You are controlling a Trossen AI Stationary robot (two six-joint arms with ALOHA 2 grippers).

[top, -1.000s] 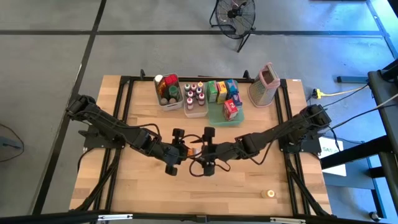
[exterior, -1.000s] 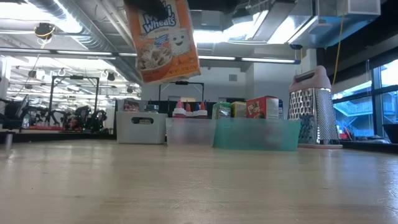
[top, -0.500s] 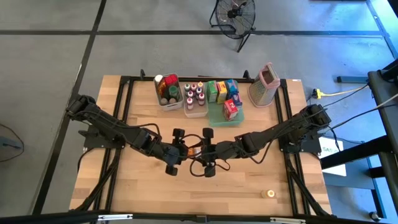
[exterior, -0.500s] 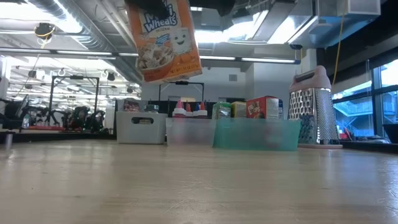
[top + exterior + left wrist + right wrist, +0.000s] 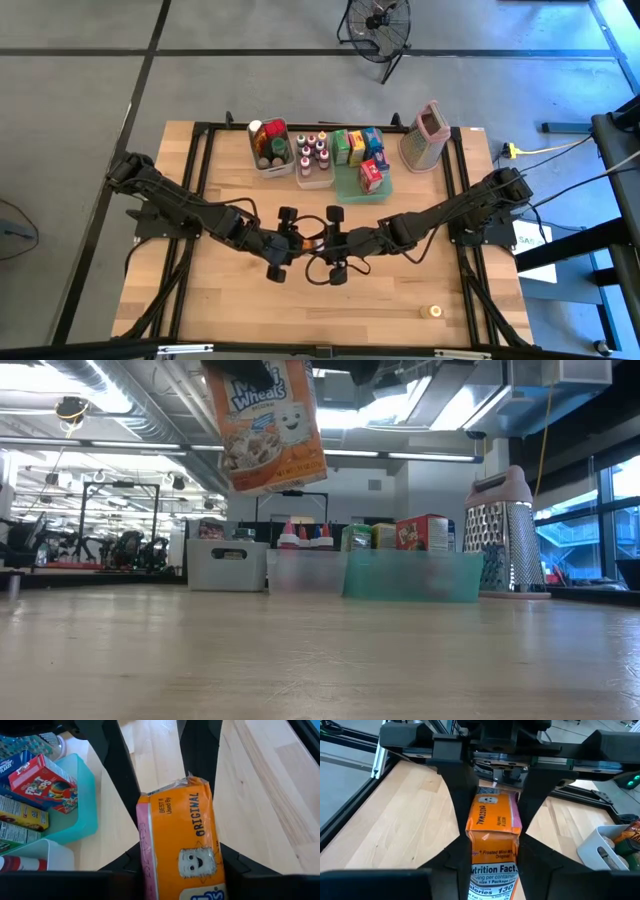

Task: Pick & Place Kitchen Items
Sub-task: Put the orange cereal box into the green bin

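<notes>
Closing on the orange box [image 5: 265, 425], the right gripper [image 5: 322, 243] has drawn its jaws in against it while the left gripper [image 5: 298, 240] has kept its hold from the other end.

Both grippers now meet mid-table and each wrist view shows dark fingers flat on the box's sides, so it hangs between the two, well above the wood; this looks like a hand-over, with the left grip due to let go next. Far side of the table [image 5: 230, 290]: a white bin [image 5: 270, 146] of jars, a clear bin [image 5: 313, 158] of small bottles, a green tray [image 5: 362, 162] of boxes, and a grater [image 5: 425, 137] beside it. One small round item [image 5: 434, 311] lies alone near the front edge. Beyond, a fan [image 5: 379, 24] stands on grey floor.
</notes>
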